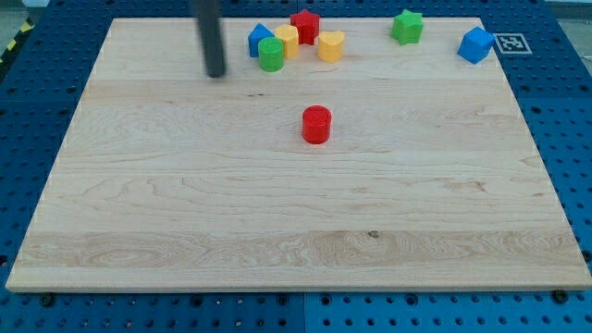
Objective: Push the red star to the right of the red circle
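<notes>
The red star [305, 25] sits near the view's top edge of the wooden board, in a cluster of blocks. The red circle [316, 124] stands alone near the board's middle, below the cluster. My tip [216, 74] is at the upper left of the board, to the left of the cluster and up-left of the red circle. It touches no block.
The cluster around the red star holds a blue block [260, 39], a green circle [271, 55], a yellow block [288, 41] and a yellow block [330, 45]. A green star [406, 26] and a blue block [475, 44] lie at the top right. The board's edge [296, 289] is at the bottom.
</notes>
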Tool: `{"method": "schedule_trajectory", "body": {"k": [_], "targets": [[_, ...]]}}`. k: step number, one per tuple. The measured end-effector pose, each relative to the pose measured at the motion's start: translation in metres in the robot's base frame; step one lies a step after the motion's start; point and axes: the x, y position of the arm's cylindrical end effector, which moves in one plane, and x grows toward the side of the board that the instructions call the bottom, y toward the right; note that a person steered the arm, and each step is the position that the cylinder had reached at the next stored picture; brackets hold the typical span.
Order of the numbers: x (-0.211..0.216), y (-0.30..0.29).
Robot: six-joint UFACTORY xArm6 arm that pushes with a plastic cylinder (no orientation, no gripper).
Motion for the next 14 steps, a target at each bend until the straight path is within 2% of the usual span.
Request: {"method": "schedule_trajectory", "body": {"k": [1, 2, 4, 5, 7, 8, 11, 12, 14], "targets": [[-0.074, -0.036], [-0.106, -0.017], [-0.106, 0.017], [-0.105, 0.092], [-0.088, 0.131], [-0.087, 0.171], [-0.087, 0.193], [-0.088, 0.223], [-0.072, 0.229]]}}
